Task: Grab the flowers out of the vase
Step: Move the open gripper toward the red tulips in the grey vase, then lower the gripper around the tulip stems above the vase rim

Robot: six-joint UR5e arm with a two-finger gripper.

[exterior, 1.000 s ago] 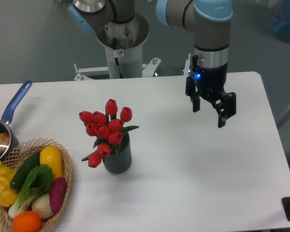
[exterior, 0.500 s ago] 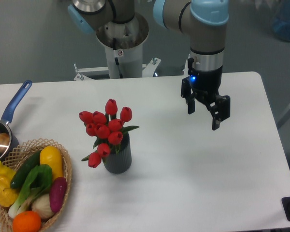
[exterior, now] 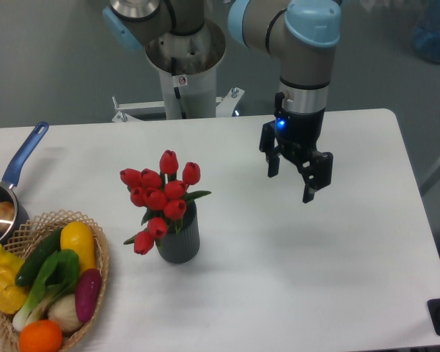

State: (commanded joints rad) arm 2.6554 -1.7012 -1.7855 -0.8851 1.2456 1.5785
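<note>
1. A saucepan (exterior: 4, 198) and a wicker basket (exterior: 99, 290) of vegetables sit at the table's (exterior: 293, 293) left edge.
2. The flowers (exterior: 161, 196) stand upright in the vase (exterior: 180, 238), left of centre.
3. Bare table lies between the vase and the arm.
4. The hand (exterior: 292, 178) hangs above the table, pointing down, fingers apart and holding nothing, well right of the flowers.

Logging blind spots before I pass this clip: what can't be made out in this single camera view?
- Stems of the flowers: lower part hidden inside the vase.
- Basket: cut off by the left and bottom edges.
- Saucepan: bowl cut by the left edge; contents unclear.
- Gripper: open above the table; inner finger faces turned away.
- Blue thing at the top right corner: blurred, cut off.
</note>
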